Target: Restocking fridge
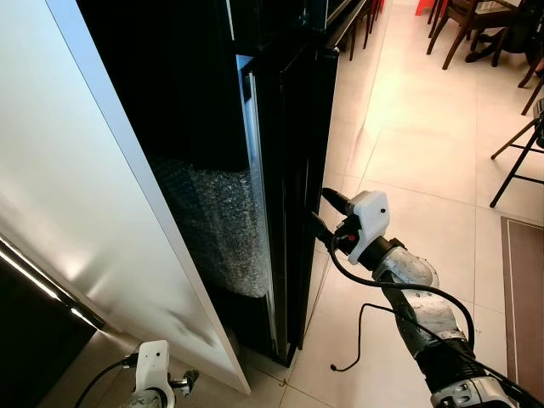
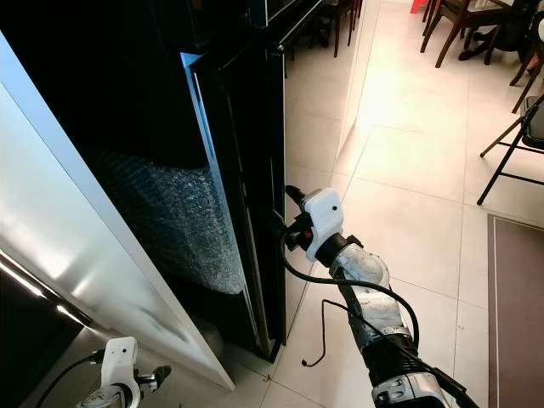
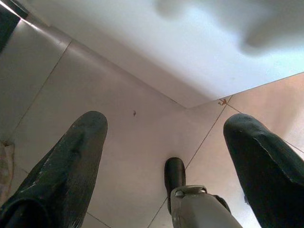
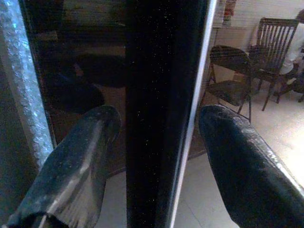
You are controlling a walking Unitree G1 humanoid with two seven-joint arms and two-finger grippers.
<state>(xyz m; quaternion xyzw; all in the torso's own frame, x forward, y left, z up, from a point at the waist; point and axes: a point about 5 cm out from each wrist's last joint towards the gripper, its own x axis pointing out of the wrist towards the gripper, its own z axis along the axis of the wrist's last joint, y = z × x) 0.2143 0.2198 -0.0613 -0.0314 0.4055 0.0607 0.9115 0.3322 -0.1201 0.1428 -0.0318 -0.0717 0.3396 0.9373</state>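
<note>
Now the right gripper (image 1: 318,211), fingers spread around the black door (image 1: 293,170) edge, works the fridge door; next, pinch and swing. Left gripper (image 3: 166,156) hangs spread.

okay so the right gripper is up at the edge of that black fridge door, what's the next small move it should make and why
Probably close the right gripper on the black door edge. In the right wrist view its open fingers straddle that edge, one on each side, so a firm grip seems the step before swinging the door. The left gripper hangs open low over the tiled floor, beside the white door.
</note>
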